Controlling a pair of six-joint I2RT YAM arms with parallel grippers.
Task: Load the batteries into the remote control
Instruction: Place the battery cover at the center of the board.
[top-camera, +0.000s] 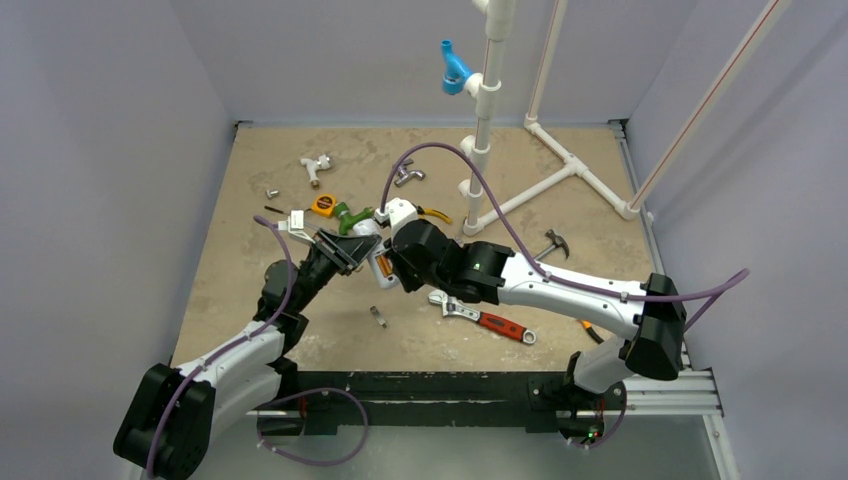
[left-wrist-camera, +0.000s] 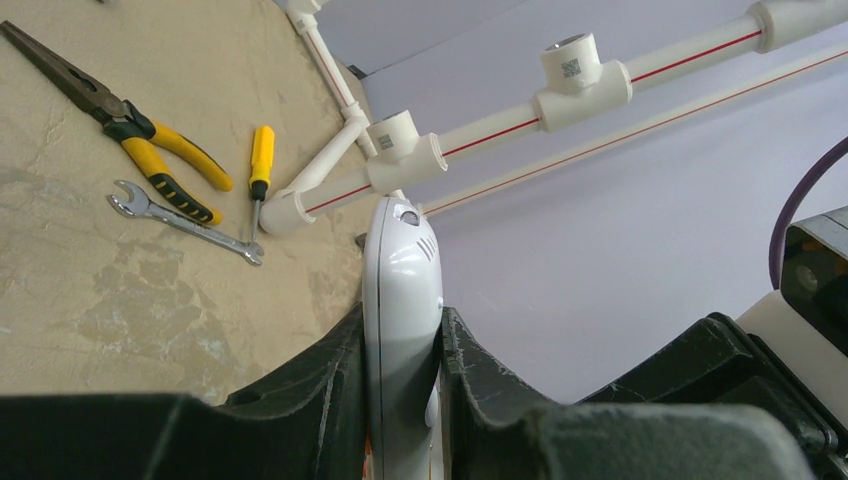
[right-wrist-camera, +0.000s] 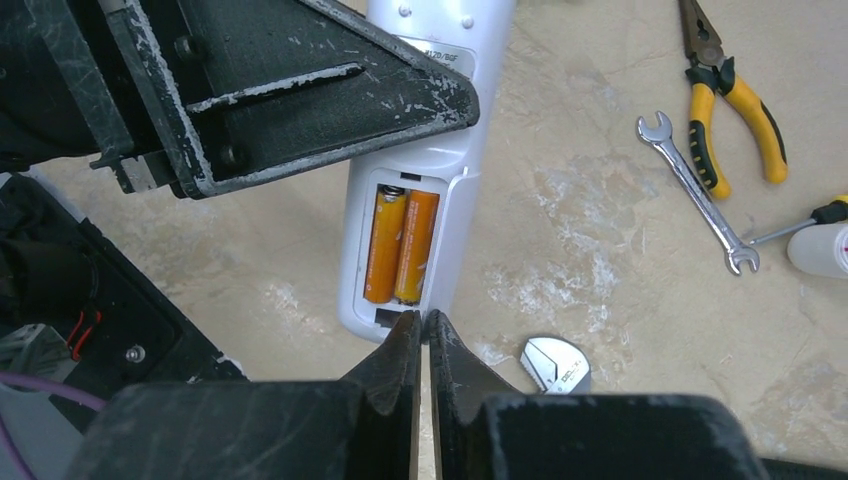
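Left end effector is gripping the remote control. Right end effector is hovering shut, empty, by the seated batteries.

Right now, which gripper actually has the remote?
The left gripper: it clamps the remote by its sides. The right gripper is shut on nothing, sitting at the remote's battery end.
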